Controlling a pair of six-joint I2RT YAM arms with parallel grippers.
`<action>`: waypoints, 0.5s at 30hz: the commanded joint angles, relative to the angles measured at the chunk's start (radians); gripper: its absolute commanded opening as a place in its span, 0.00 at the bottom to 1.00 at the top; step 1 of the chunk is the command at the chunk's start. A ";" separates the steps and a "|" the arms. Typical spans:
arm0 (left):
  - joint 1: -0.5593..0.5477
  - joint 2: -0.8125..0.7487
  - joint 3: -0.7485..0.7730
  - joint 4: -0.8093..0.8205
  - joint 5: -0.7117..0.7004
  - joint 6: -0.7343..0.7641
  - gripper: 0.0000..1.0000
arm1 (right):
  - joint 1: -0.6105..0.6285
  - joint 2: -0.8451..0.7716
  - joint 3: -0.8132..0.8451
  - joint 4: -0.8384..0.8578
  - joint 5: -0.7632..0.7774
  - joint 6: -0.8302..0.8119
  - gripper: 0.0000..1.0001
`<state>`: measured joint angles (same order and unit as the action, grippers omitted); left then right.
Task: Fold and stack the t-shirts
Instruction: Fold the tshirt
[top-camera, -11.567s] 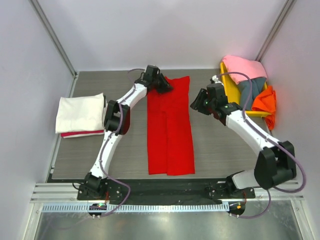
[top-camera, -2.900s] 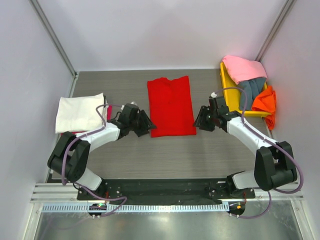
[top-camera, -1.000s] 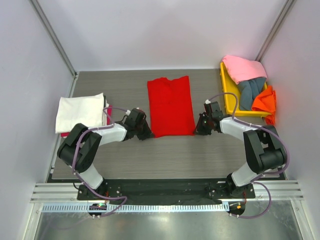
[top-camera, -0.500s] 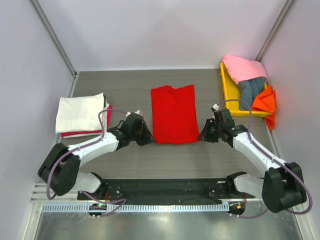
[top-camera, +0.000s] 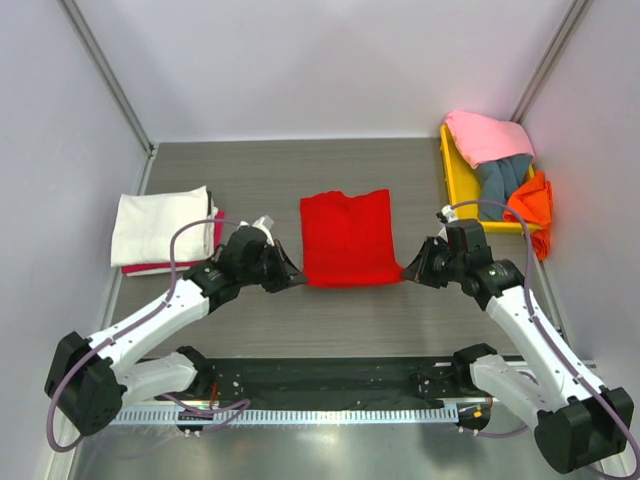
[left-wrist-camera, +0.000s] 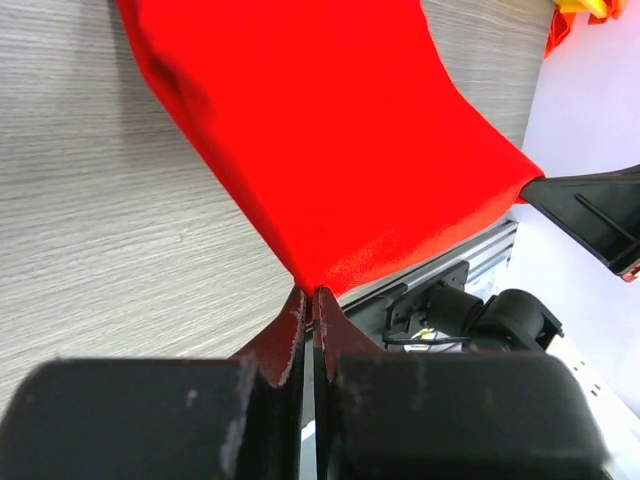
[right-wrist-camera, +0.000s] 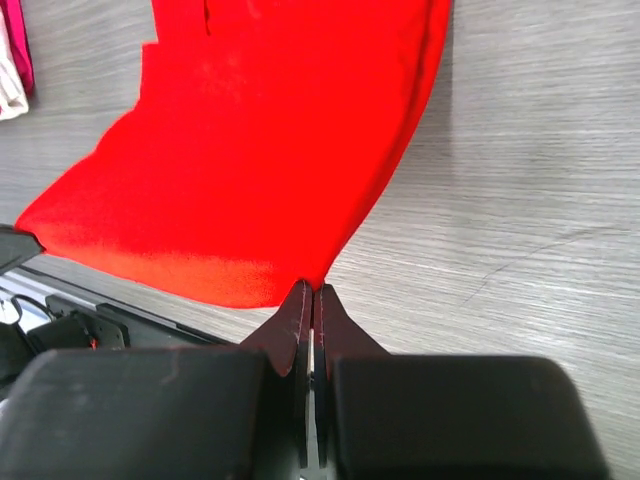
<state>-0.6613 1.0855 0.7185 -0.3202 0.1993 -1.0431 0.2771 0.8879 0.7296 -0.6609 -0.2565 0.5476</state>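
The bright red t-shirt (top-camera: 345, 238) lies folded in the middle of the table, its near edge raised off the surface. My left gripper (top-camera: 293, 281) is shut on its near left corner, and my right gripper (top-camera: 407, 273) is shut on its near right corner. In the left wrist view the red cloth (left-wrist-camera: 330, 130) runs up from the pinched tip of my gripper (left-wrist-camera: 308, 293). The right wrist view shows the same cloth (right-wrist-camera: 270, 140) caught in that gripper (right-wrist-camera: 311, 288). A folded cream-white t-shirt (top-camera: 160, 225) rests on a pink one (top-camera: 165, 267) at the left.
A yellow tray (top-camera: 452, 185) stands at the back right, holding a pink shirt (top-camera: 488, 135), a grey-blue one (top-camera: 502, 178) and an orange one (top-camera: 528, 205) that hangs over its side. Walls close in left, right and behind.
Both grippers, still shut on the red t-shirt's near corners, have drawn back toward the arm bases. The whole shirt has slid nearer, and its near edge has come up.
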 joint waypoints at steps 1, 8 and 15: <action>0.014 0.017 0.070 -0.025 0.026 0.014 0.00 | -0.004 0.032 0.095 -0.017 0.034 -0.005 0.01; 0.083 0.123 0.203 -0.025 0.058 0.061 0.00 | -0.006 0.222 0.247 -0.005 0.121 -0.052 0.01; 0.156 0.276 0.372 -0.042 0.087 0.106 0.00 | -0.016 0.403 0.378 0.050 0.184 -0.064 0.01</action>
<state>-0.5400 1.3132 1.0279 -0.3679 0.2459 -0.9791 0.2722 1.2446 1.0405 -0.6651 -0.1230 0.5045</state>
